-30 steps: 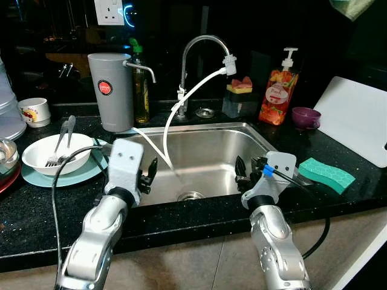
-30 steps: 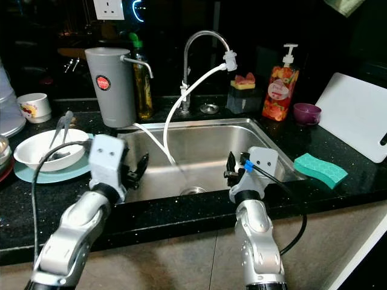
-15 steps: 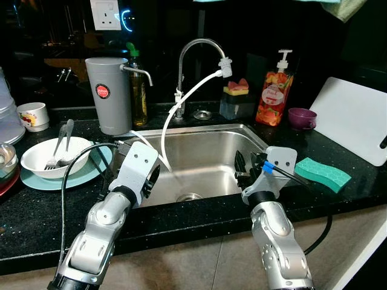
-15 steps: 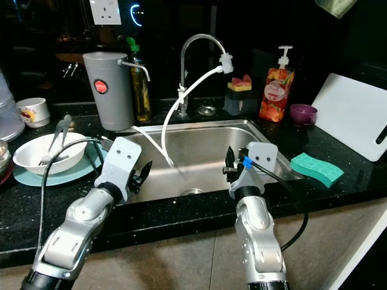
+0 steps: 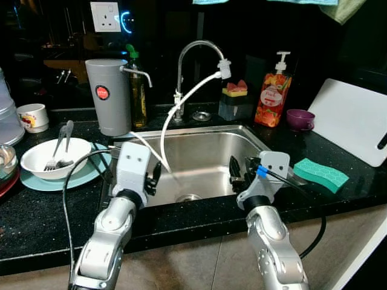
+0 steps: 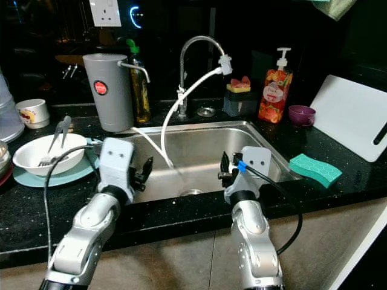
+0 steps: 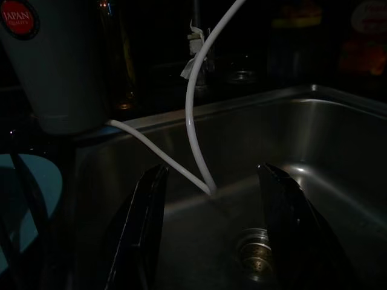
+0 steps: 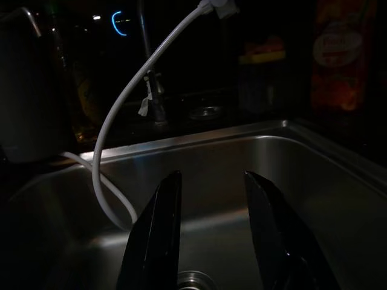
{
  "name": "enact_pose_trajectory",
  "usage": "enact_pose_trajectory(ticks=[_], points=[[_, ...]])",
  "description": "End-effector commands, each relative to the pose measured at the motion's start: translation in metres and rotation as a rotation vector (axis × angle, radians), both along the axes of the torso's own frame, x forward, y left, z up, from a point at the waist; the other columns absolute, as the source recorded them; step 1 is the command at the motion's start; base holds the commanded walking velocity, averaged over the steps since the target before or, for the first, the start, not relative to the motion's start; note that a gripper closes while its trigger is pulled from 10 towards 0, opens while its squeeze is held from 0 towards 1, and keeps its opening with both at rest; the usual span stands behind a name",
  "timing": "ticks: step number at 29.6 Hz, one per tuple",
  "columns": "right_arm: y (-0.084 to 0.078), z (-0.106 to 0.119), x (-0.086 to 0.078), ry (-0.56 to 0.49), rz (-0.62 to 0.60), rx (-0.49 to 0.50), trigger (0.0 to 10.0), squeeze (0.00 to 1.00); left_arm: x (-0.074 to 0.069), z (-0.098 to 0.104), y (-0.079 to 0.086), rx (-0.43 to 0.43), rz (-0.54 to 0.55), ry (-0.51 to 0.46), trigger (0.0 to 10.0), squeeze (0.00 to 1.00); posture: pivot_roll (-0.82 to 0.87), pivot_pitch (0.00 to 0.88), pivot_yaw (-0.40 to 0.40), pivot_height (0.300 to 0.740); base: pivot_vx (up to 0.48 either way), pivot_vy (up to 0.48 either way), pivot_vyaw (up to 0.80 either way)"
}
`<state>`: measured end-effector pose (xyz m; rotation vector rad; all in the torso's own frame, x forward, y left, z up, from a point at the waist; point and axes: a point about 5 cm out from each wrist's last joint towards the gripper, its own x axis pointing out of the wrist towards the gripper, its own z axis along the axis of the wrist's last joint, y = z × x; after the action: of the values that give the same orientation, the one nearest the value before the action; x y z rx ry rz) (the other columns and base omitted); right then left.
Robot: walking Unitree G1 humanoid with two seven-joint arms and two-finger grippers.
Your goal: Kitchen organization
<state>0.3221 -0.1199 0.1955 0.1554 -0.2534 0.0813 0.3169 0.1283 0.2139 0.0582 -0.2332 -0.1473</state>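
Observation:
A steel sink lies in the black counter in front of me, with a drain in its floor. My left gripper hovers over the sink's front left part, fingers open and empty. My right gripper hangs over the front right part, also open and empty, its fingers pointing toward the faucet. A white hose runs from the faucet spout down into the basin. A white bowl with a fork and a spoon sits on a teal plate at the left.
A grey water dispenser and an oil bottle stand behind the sink's left corner. A soap bottle, purple cup, white cutting board and green sponge are at the right. A mug is far left.
My left wrist has turned from a tilt to upright over the sink's front left. The right gripper has shifted slightly left. Both stay open.

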Motion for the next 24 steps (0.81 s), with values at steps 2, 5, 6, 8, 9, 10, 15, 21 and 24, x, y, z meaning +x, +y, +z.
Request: enact_pose_trajectory(ticks=[2, 5, 6, 8, 9, 10, 15, 21, 24], points=[[0.0, -0.008, -0.001, 0.033, -0.005, -0.011, 10.0, 0.0, -0.002, 0.002, 0.002, -0.008, 0.009, -0.023, 10.0, 0.0, 0.13, 0.0, -0.041, 0.74, 0.0, 0.0, 0.0], [0.0, -0.009, -0.001, 0.035, -0.008, -0.01, 10.0, 0.0, -0.001, 0.003, 0.006, 0.006, 0.014, -0.033, 10.0, 0.0, 0.13, 0.0, -0.036, 0.74, 0.0, 0.0, 0.0], [0.0, -0.009, -0.001, 0.035, -0.01, -0.01, 10.0, 0.0, 0.0, 0.004, 0.008, 0.012, 0.017, -0.036, 10.0, 0.0, 0.13, 0.0, -0.032, 0.74, 0.0, 0.0, 0.0], [-0.001, -0.009, -0.001, 0.034, -0.015, -0.009, 10.0, 0.0, 0.001, 0.004, 0.01, 0.016, 0.023, -0.039, 10.0, 0.0, 0.13, 0.0, -0.032, 0.74, 0.0, 0.0, 0.0], [-0.001, -0.009, -0.001, 0.033, -0.018, -0.008, 10.0, 0.0, 0.002, 0.005, 0.011, 0.015, 0.026, -0.04, 10.0, 0.0, 0.13, 0.0, -0.03, 0.74, 0.0, 0.0, 0.0], [-0.001, -0.009, -0.001, 0.033, -0.018, -0.008, 10.0, 0.0, 0.002, 0.005, 0.011, 0.015, 0.026, -0.04, 10.0, 0.0, 0.13, 0.0, -0.03, 0.74, 0.0, 0.0, 0.0], [-0.006, -0.008, 0.0, 0.028, -0.035, -0.01, 10.0, 0.0, 0.002, 0.002, 0.011, 0.101, 0.035, -0.031, 10.0, 0.0, 0.14, 0.0, -0.026, 0.74, 0.0, 0.0, 0.0], [-0.007, -0.007, 0.0, 0.025, -0.042, -0.004, 10.0, 0.0, 0.003, -0.003, 0.013, 0.101, 0.049, -0.003, 10.0, 0.0, 0.14, 0.0, -0.022, 0.74, 0.0, 0.0, 0.0], [-0.006, -0.007, 0.0, 0.023, -0.039, -0.004, 10.0, 0.0, 0.006, -0.003, 0.013, 0.11, 0.059, 0.004, 10.0, 0.0, 0.14, 0.0, -0.022, 0.74, 0.0, 0.0, 0.0]])
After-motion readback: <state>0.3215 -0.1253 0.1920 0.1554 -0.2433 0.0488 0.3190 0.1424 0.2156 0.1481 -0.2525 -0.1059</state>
